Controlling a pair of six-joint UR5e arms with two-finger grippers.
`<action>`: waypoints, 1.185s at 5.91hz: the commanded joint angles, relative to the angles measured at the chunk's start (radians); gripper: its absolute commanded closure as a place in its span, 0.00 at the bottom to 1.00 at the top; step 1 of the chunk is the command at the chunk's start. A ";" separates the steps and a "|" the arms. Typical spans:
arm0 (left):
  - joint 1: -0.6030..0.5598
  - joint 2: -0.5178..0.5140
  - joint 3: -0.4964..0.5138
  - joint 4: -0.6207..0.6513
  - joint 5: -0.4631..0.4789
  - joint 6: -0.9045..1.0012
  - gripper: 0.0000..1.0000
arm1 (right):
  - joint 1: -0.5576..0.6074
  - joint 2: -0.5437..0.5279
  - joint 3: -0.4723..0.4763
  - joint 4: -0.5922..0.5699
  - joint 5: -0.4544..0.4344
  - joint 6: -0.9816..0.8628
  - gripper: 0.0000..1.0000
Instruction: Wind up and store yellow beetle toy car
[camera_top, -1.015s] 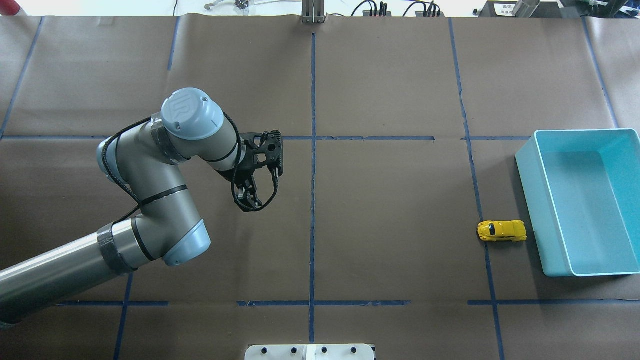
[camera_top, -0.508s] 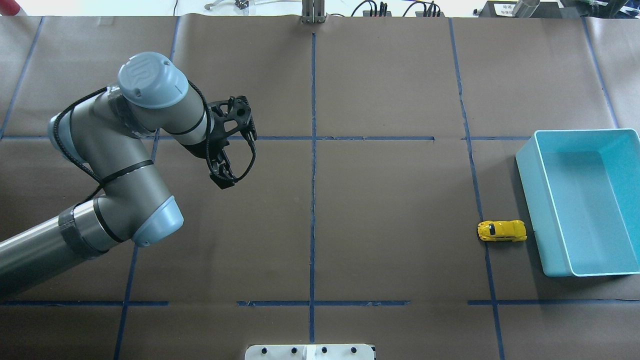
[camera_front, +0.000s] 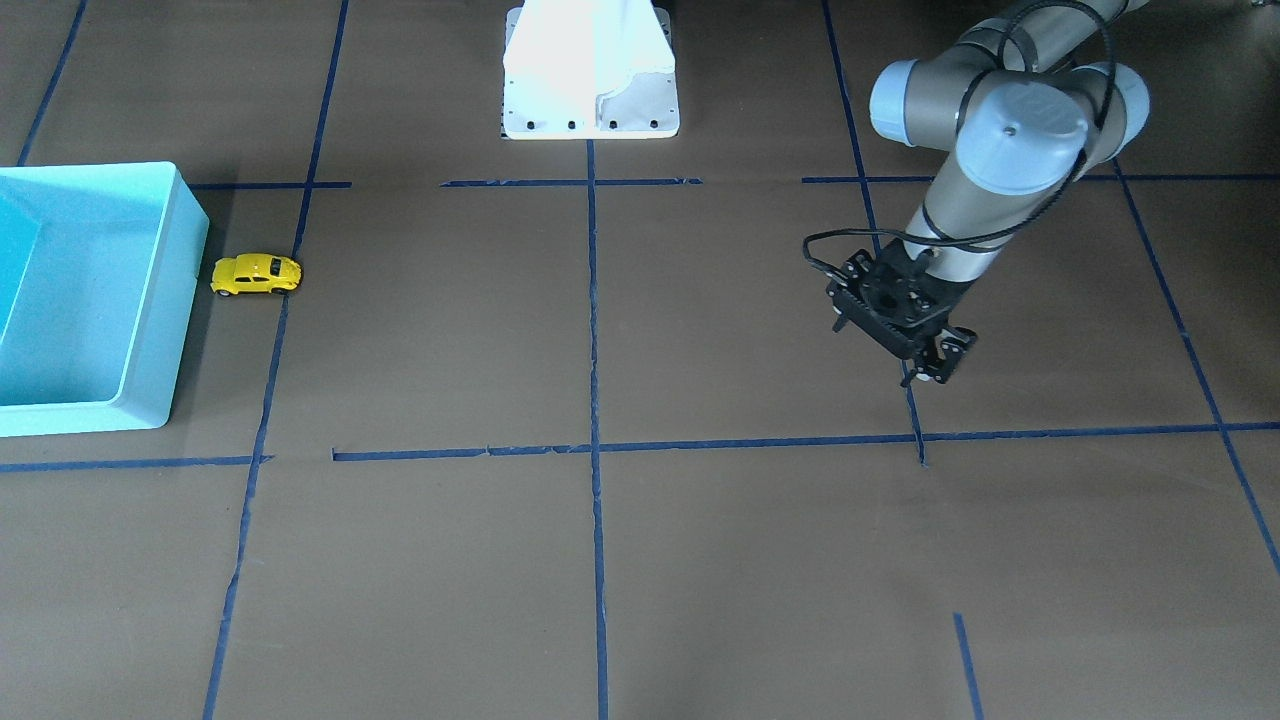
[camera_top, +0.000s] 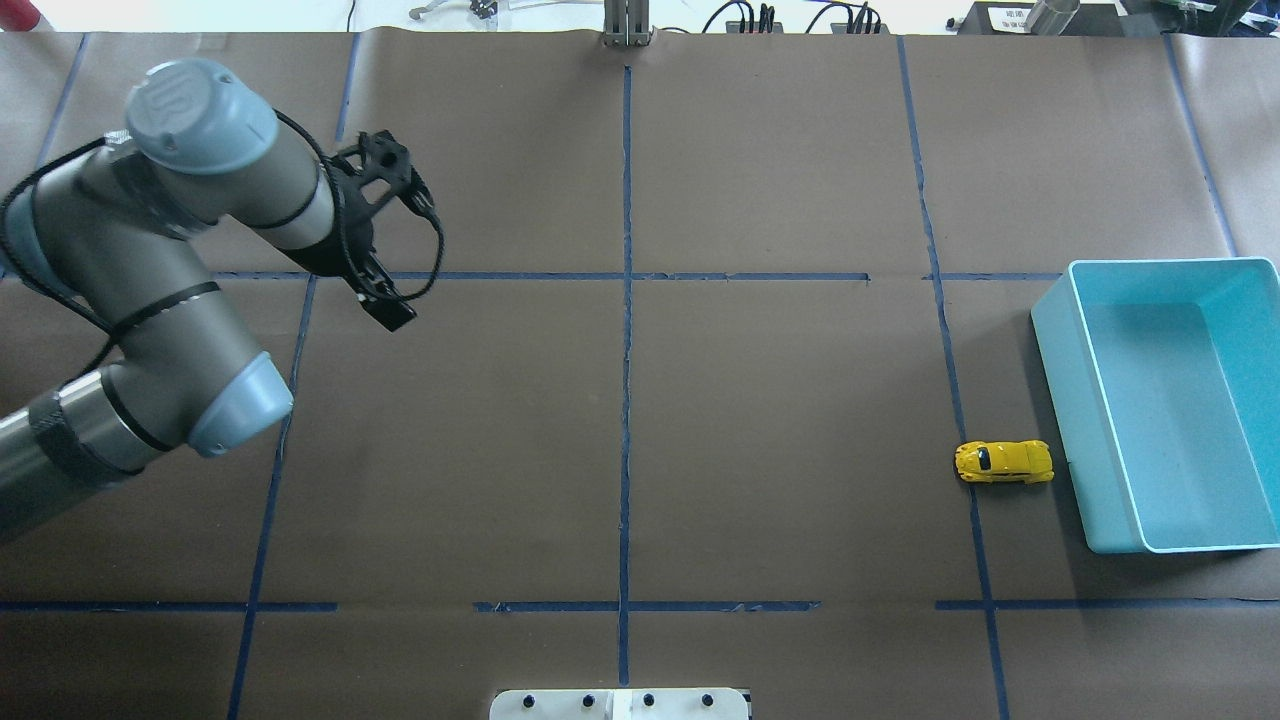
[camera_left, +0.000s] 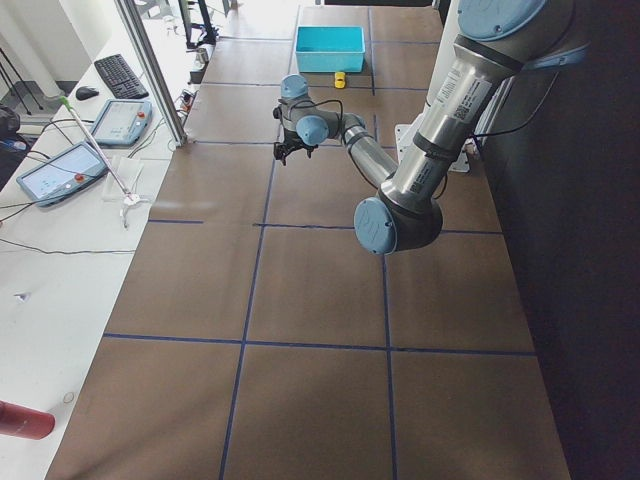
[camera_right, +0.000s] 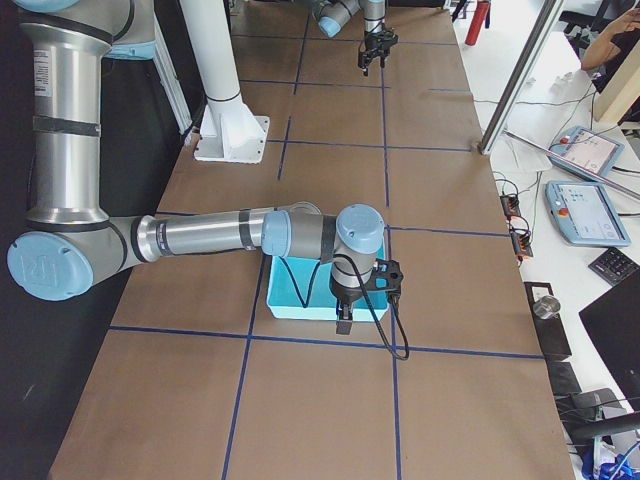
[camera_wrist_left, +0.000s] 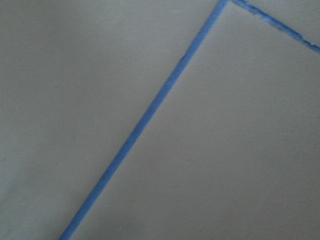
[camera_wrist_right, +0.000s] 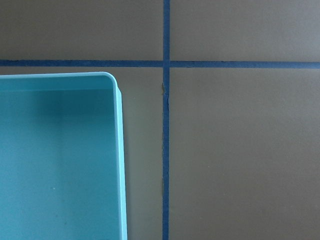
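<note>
Overhead exterior: yellow beetle toy car (camera_top: 1003, 462) beside bin (camera_top: 1085, 420); left gripper (camera_top: 392, 316) wide open.

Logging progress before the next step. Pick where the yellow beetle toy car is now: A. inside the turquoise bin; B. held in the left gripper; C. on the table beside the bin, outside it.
C: the yellow beetle toy car rests on the table beside the turquoise bin, outside its wall.

- Right claw (camera_right: 343, 322): seen only side-on, spread unreadable; it covers part of the turquoise bin (camera_right: 300, 310) beneath it.
- Left claw (camera_front: 937, 366): fingers spread wide open.
</note>
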 joint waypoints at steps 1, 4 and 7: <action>-0.125 0.111 0.010 0.011 -0.056 -0.009 0.00 | -0.028 -0.002 0.092 -0.003 -0.001 -0.001 0.00; -0.277 0.310 0.020 0.003 -0.153 -0.009 0.00 | -0.216 0.067 0.127 -0.003 -0.049 -0.025 0.00; -0.501 0.507 0.021 -0.017 -0.185 0.003 0.00 | -0.383 0.107 0.198 -0.001 -0.059 -0.106 0.00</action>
